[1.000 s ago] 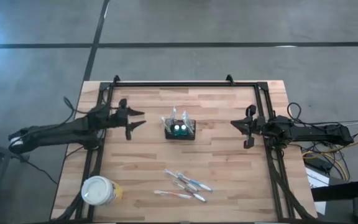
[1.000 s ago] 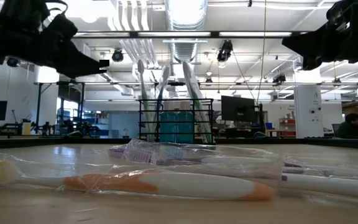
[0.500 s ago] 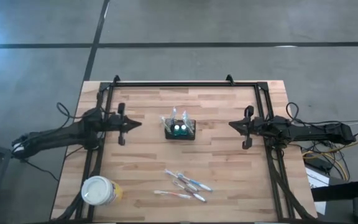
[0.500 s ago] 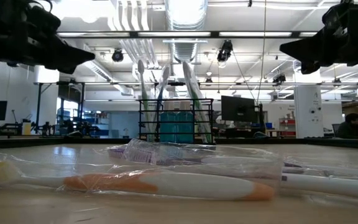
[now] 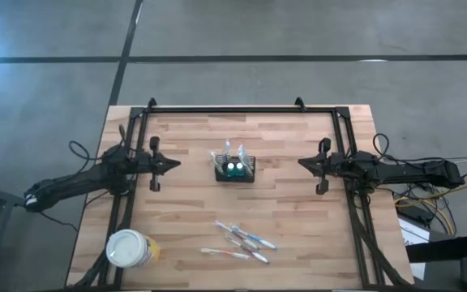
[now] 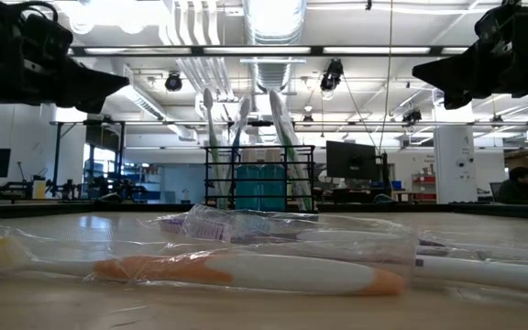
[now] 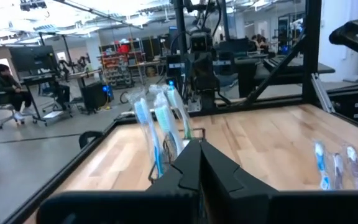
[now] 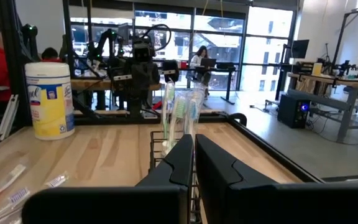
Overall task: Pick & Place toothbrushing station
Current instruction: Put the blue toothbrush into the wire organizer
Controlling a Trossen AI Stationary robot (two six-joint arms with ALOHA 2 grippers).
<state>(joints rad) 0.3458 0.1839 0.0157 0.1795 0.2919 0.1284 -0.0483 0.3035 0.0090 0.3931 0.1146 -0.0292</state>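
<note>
A wooden desk (image 5: 298,211) with a black frame stands in a bright lab with ceiling lights and monitors. The caddy (image 5: 234,169) stands upright mid-desk, toothbrushes in it, between the grippers. The left gripper (image 5: 162,163) by the left edge and the right gripper (image 5: 310,165) by the right edge are both clenched, well apart from it.
</note>
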